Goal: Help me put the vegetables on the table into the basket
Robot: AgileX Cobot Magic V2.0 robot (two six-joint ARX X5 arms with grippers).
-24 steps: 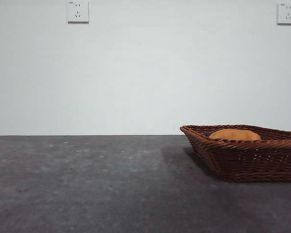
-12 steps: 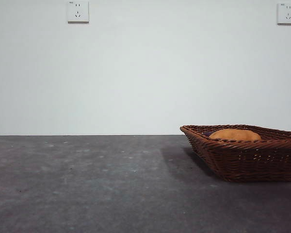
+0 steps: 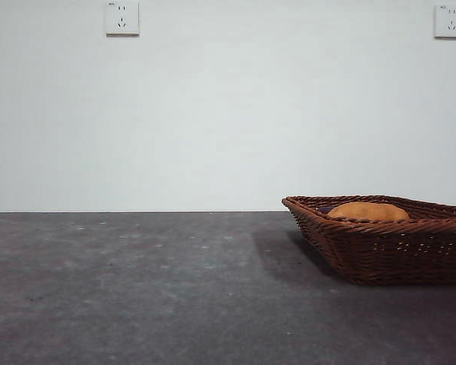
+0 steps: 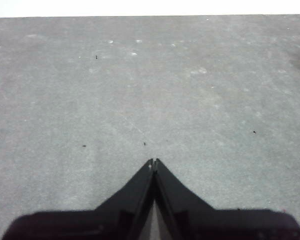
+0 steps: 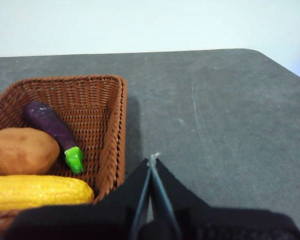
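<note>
Eggplant (image 5: 49, 122), potato (image 5: 22, 150) inside basket (image 5: 115, 130)

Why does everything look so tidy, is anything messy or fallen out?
Nothing stands out. The eggplant, potato and yellow corn-like piece all lie inside the basket, which sits flat on the table. Both claws are shut, holding nothing.

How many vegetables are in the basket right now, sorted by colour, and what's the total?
Purple: 1, the eggplant, green at its tip
Tan-brown: 1, the potato
Yellow: 1, the lumpy yellow piece
Total: 3, all inside the basket. No vegetable shows on the table in any view.
</note>
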